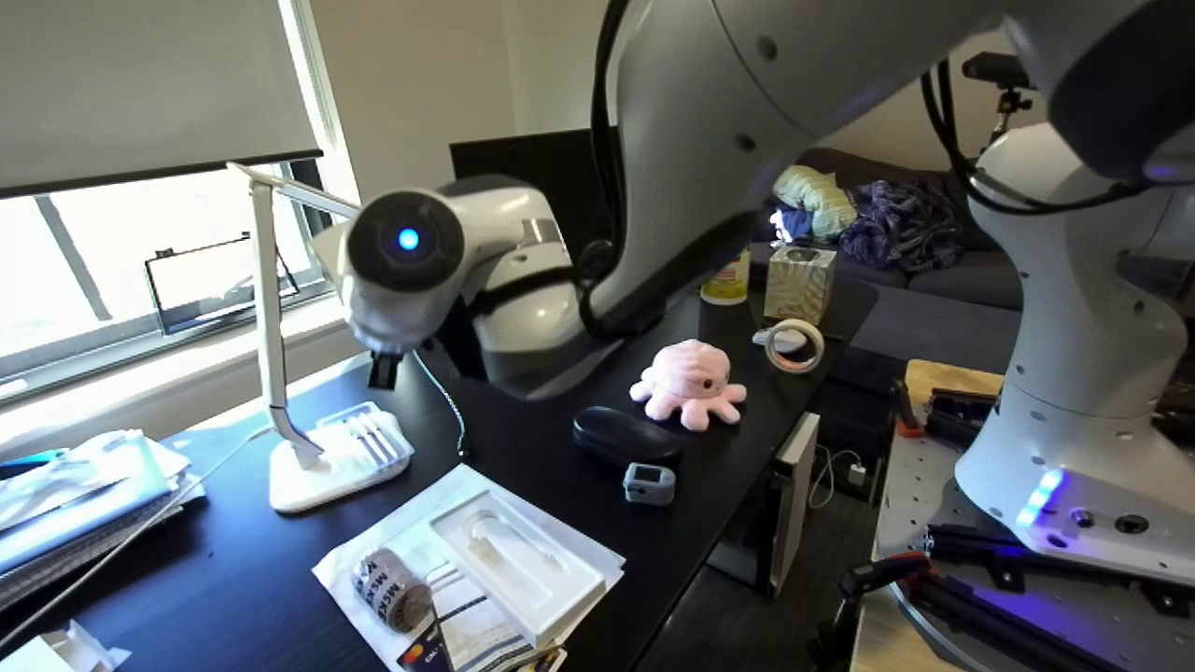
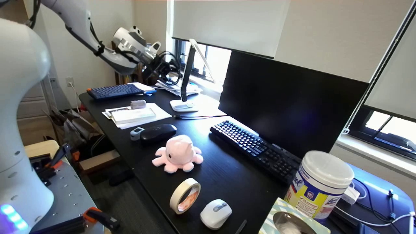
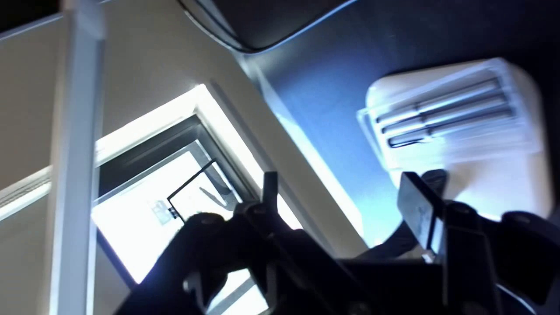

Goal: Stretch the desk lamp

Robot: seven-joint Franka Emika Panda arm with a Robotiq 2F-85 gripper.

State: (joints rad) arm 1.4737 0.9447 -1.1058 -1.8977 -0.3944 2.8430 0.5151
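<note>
A long black surface [image 2: 227, 175] runs beside a bright window [image 1: 75, 266], and the Panda arm [image 1: 709, 177] reaches over it from the opposite side. A wide dark monitor [image 2: 289, 100] stands toward the wall. Just beyond its end in an exterior view, the white desk lamp [image 2: 187, 73] stands upright on the surface: a slim post [image 1: 267, 308] rises from a flat base [image 1: 299, 481], and from its top the bar-shaped head [image 1: 317, 198] slants downward. A full-size black keyboard [image 2: 252, 146] lies before the monitor; a compact dark keyboard [image 2: 115, 91] rests near one end of the surface, and a white-lidded wipes canister [image 2: 320, 182] stands near the other, beside a patterned tissue box [image 1: 798, 285]. Close to the lamp's post hangs the pincer [image 3: 340, 186], its two fingers [image 3: 414, 212] spread with a wide gap in the wrist view; whether either one touches the post cannot be told. Around the middle of the surface sits a pink octopus plush [image 2: 178, 152], just beside a black glasses case [image 2: 158, 132]. Toward the tissue box, a roll of tape [image 2: 177, 195] stands on its edge with a white mouse [image 2: 216, 214] next to it. The small pulse oximeter [image 1: 649, 483] lies just beside the glasses case.
</note>
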